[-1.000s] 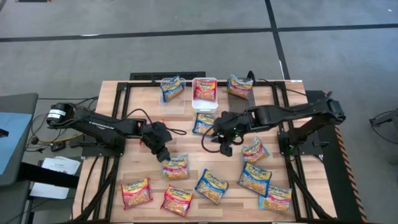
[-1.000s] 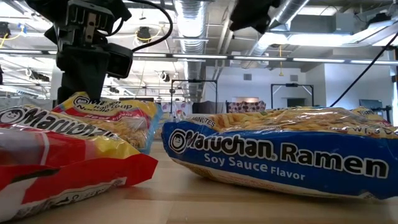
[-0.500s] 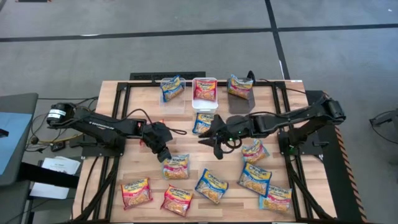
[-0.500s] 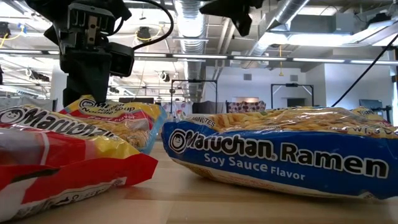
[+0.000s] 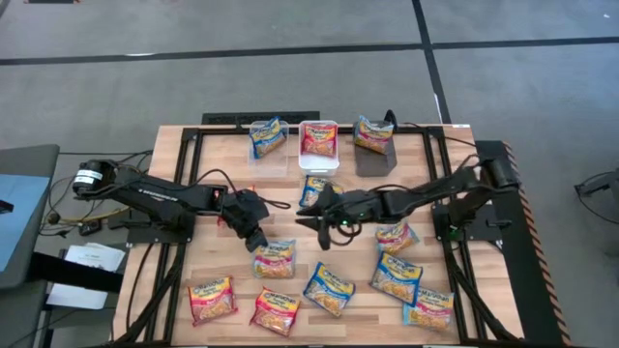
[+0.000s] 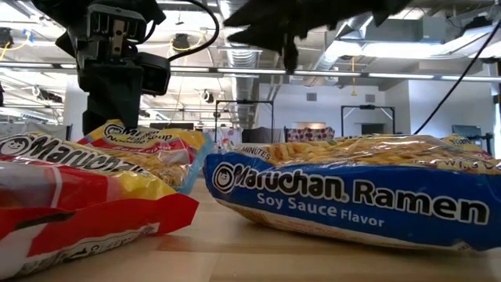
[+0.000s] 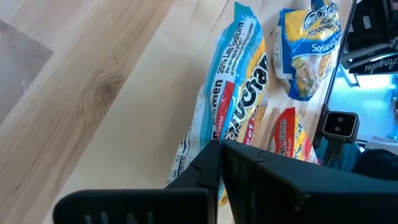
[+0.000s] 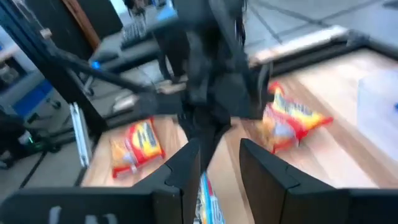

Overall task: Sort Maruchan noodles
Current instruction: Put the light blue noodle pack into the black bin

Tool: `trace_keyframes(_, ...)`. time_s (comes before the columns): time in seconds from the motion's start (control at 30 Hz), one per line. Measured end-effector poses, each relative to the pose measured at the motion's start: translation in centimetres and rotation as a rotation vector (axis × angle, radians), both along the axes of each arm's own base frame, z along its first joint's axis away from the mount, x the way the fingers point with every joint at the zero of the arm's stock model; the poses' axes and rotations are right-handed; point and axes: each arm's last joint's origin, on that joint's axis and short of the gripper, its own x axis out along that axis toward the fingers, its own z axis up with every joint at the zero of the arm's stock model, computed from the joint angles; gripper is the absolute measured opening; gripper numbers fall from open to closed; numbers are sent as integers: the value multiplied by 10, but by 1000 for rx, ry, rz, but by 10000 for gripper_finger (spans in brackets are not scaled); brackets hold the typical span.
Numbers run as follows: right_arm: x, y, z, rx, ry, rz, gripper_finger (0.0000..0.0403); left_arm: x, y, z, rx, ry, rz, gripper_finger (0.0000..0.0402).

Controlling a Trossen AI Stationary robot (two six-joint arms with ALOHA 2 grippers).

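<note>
A pale wooden surface (image 5: 218, 145) on a dark metal frame stands on grey floor crossed by dark lines; the low view looks past it into a hall with ceiling ducts and strip lights. Along the far edge sit three bins, each with one packet inside: a clear bin (image 5: 270, 145), a white bin (image 5: 318, 145) and a dark grey bin (image 5: 374, 145). The other Maruchan noodles (image 5: 330, 288) lie loose: one blue packet (image 5: 314, 190) just in front of the white bin, the rest spread over the near half toward the near edge, with two red ones at the near left. Bare wood shows along the left edge and in the band between the bins and the loose packets.

The left tool (image 5: 259, 242), fingers together and empty, hangs low at an orange packet (image 5: 275, 259) left of centre. The right tool (image 5: 311, 229), fingers apart with nothing between them, is raised over the middle of the surface, near the blue packet.
</note>
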Motion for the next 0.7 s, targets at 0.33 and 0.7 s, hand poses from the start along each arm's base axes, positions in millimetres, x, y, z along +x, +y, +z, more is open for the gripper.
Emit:
trace_keyframes(0.33, 20, -9, -42, 94, 101, 65, 138, 1, 0, 1, -1, -18, -1, 0)
trace_keyframes(0.7, 45, -7, -75, 162, 195, 152, 138, 2, 0, 2, 3, -38, -11, 0)
